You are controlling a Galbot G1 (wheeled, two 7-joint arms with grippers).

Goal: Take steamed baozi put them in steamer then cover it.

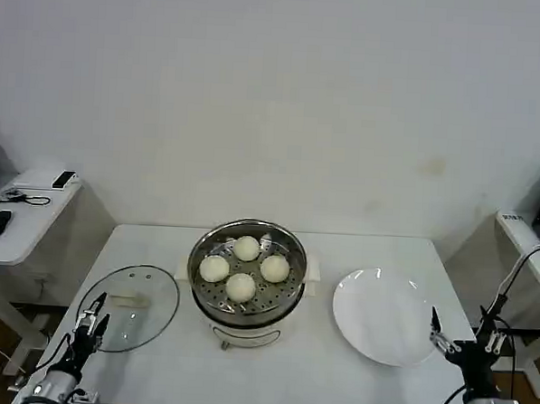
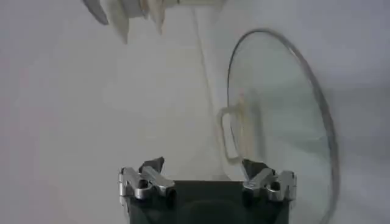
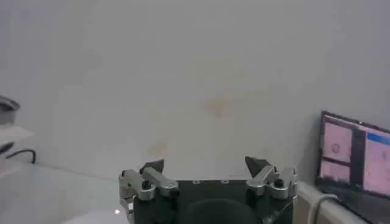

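your four baozi (image 1: 244, 269) sit in the steamer (image 1: 246, 287), cover (image 1: 129, 307) lies beside it on the counter (image 1: 288, 370); left gripper (image 1: 92, 312) and right gripper (image 1: 437, 337) both open, empty.

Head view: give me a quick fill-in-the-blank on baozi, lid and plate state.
1. The number of baozi in the steamer is ____.
2. The cover lies on the table to the steamer's ____.
3. The white plate holds ____ baozi.
4. The left tool is at the cover's near edge, fingers ____.

Missing words: four; left; no; open
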